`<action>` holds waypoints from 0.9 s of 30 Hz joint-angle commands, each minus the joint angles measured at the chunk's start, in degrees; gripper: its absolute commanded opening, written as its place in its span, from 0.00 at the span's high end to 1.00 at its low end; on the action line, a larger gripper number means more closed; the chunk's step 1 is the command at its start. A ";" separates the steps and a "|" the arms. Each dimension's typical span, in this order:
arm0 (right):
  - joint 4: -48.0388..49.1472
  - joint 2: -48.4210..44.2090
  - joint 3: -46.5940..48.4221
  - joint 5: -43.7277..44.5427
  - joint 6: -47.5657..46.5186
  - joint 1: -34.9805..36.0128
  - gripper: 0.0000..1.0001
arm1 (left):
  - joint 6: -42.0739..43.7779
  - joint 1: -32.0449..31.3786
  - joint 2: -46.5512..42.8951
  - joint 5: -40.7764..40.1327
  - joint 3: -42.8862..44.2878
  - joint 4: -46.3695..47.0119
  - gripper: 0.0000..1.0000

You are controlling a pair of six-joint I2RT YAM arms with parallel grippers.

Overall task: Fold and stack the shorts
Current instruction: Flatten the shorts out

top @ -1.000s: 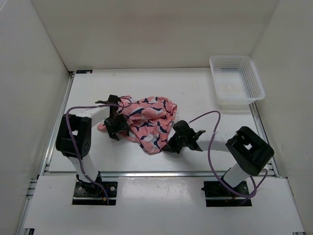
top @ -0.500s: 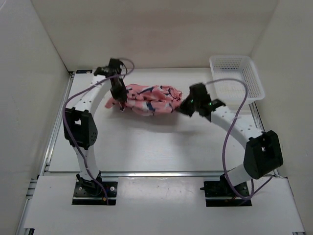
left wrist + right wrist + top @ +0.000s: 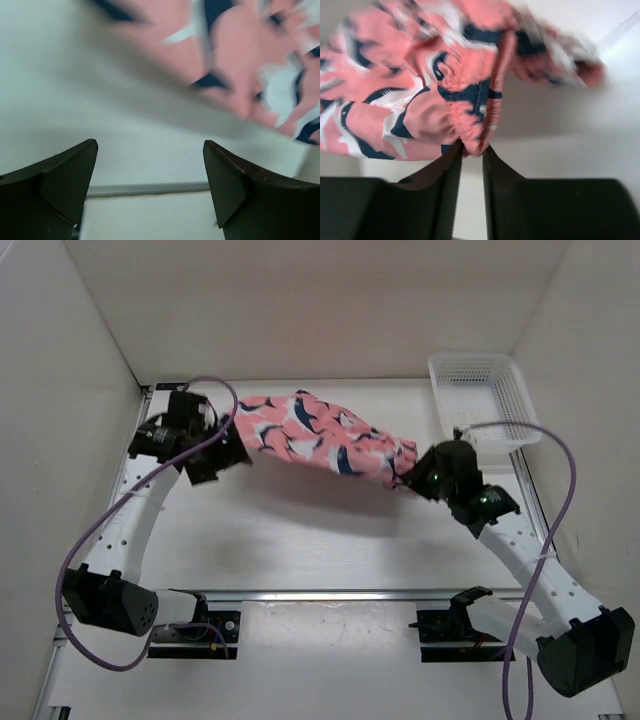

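Note:
The coral-pink shorts point(image 3: 320, 435) with navy-and-white shapes hang stretched out in a band across the back middle of the table. My right gripper point(image 3: 412, 475) is shut on the gathered edge of the shorts point(image 3: 420, 75) at their right end; the fabric is pinched between the fingertips point(image 3: 472, 150). My left gripper point(image 3: 222, 448) is at the shorts' left end. In the left wrist view its jaws point(image 3: 150, 145) stand wide open with only table between them, and the shorts point(image 3: 240, 65) are blurred above and beyond the fingertips.
A white mesh basket point(image 3: 483, 405) stands at the back right, just behind my right gripper. White walls close in the table on the left, back and right. A metal rail point(image 3: 330, 595) runs along the near edge.
The shorts went from a bunch on the table to a stretched band. My right gripper moved right and up with its end. My left arm swung left, and its jaws now show open.

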 commanded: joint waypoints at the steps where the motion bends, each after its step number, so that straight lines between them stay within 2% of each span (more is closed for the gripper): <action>1: -7.30 -3.77 -12.03 4.27 0.15 -2.78 0.66 | 0.23 2.11 -2.43 -0.69 -18.65 2.72 0.00; 3: -9.85 -5.36 -14.16 1.90 0.15 -6.65 0.55 | 0.23 3.00 -2.43 -0.51 -20.89 3.25 0.01; 8: -16.97 -12.20 -15.91 1.36 1.38 -8.77 0.53 | -0.99 3.53 -2.96 -4.64 -20.90 3.25 0.30; 10: -18.47 -14.23 -17.67 -0.30 2.09 -9.48 0.53 | -1.00 3.53 -1.38 -3.86 -20.90 5.78 0.32; 13: -19.18 -17.66 -20.74 -5.90 4.88 -10.97 0.53 | -1.70 2.74 4.39 -2.19 -20.90 8.25 0.15; 17: -17.52 -20.74 -26.54 -13.64 8.93 -12.29 0.50 | -3.02 0.89 15.92 -0.87 -15.83 10.98 0.01; 20: -16.90 -22.85 -29.19 -15.43 10.09 -12.29 0.47 | -1.09 0.89 25.04 -0.87 -10.72 10.99 0.00; 27: -18.83 -25.14 -29.19 -13.85 10.09 -12.82 0.41 | -1.61 0.89 39.22 -0.87 2.54 10.99 0.00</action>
